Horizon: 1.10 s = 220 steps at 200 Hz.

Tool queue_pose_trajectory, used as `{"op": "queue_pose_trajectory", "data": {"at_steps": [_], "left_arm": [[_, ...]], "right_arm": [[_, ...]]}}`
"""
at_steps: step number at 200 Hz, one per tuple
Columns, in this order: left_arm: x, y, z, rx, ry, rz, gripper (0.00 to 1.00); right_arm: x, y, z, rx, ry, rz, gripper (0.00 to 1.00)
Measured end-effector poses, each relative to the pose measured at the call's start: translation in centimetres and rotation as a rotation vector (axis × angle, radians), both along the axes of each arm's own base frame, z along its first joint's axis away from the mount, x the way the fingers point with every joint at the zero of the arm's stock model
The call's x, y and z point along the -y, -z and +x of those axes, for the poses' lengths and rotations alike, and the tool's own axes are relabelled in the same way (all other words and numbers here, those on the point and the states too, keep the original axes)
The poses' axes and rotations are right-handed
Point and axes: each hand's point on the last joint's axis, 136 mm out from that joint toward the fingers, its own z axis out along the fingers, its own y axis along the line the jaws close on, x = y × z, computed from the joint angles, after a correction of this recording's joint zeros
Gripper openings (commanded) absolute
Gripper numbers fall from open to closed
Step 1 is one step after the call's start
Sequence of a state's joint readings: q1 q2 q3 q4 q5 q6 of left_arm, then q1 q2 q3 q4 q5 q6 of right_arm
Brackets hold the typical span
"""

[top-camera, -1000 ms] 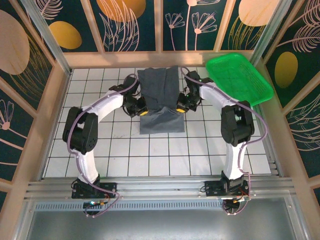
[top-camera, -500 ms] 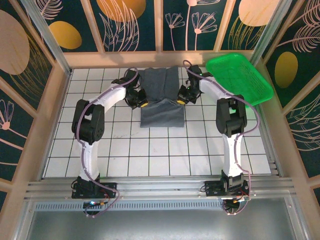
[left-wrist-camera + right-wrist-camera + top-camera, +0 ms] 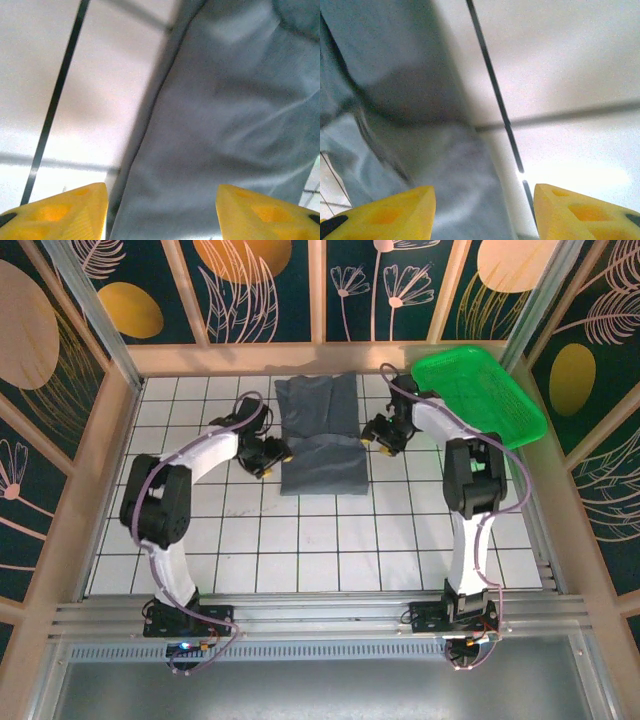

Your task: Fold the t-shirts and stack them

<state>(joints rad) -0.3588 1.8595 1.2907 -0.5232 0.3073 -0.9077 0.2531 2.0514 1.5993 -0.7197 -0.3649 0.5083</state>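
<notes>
At the far middle of the white tiled table [image 3: 250, 540], we see the folded dark slate-grey cloth t-shirt [image 3: 320, 440] lying flat, near the bright green plastic mesh basket [image 3: 478, 395]. Our left gripper [image 3: 281, 454] and right gripper [image 3: 368, 437] sit just beside the shirt's left and right edges. Both have their jaws spread wide and hold nothing.

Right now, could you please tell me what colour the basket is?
Bright green; the basket shows best in the top external view.
</notes>
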Motion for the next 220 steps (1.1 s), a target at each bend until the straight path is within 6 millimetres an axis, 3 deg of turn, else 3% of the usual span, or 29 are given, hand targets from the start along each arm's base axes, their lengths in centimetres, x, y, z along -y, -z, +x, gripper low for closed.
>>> {"op": "queue_pose_trajectory", "data": {"at_steps": [35,73,117,148,156,169,193,220], "left_arm": [[0.1,1.3,-4.7,-0.103,-0.057,-0.101,0.58],[2.0,2.3,-5.3,-0.142,-0.062,-0.170,0.55],[3.0,3.8,-4.6,-0.143,-0.068,-0.187,0.42],[3.2,4.5,-4.1,-0.152,-0.089,-0.193,0.21],[3.3,4.5,-3.9,-0.151,-0.095,-0.196,0.14],[3.4,4.5,-3.7,-0.141,-0.095,-0.201,0.00],[3.4,4.4,-3.6,-0.139,-0.097,-0.203,0.00],[3.0,4.7,-4.7,-0.144,-0.097,-0.201,0.00]], "right_arm": [[-0.5,-0.4,-6.2,-0.029,-0.018,0.010,0.57],[-2.5,2.0,-9.9,-0.103,-0.058,0.017,0.57],[-3.1,3.7,-9.6,-0.139,-0.041,0.029,0.54],[-3.4,4.6,-9.6,-0.170,-0.024,0.034,0.45],[-3.5,4.6,-9.5,-0.168,-0.023,0.038,0.39],[-3.9,4.7,-9.6,-0.175,-0.019,0.044,0.18],[-4.2,4.8,-9.5,-0.180,-0.014,0.043,0.01],[-4.1,4.4,-9.0,-0.160,-0.023,0.028,0.00]]}}
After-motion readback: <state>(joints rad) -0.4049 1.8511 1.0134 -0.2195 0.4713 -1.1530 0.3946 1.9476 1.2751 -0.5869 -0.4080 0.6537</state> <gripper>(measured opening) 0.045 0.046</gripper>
